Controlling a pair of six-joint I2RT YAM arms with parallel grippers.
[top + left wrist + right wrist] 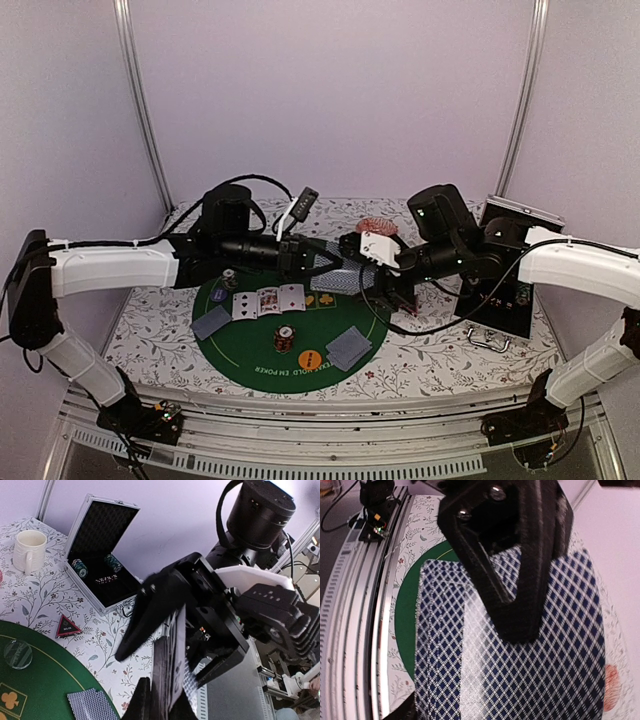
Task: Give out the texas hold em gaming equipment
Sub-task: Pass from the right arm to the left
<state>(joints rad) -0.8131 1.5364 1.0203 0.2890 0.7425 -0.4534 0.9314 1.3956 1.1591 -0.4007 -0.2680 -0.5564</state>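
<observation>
Under my claws lies the round green felt mat [250, 350]; its near rim says TEXAS HOLD EM POKER. The pack of blue diamond-backed cards [545, 645] hangs over the mat's far side, long way running left to right between both claws. My left claw [162, 702] pinches it. My right claw [358, 272] is at its right end; it is open, not gripping.

Blue-backed deck [338, 272] aloft over green mat [240, 350]; three face-up cards [268, 300], chip stack [285, 340] on it.

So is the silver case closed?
No, the silver case has its lid up, and you can see chips inside it.
</observation>
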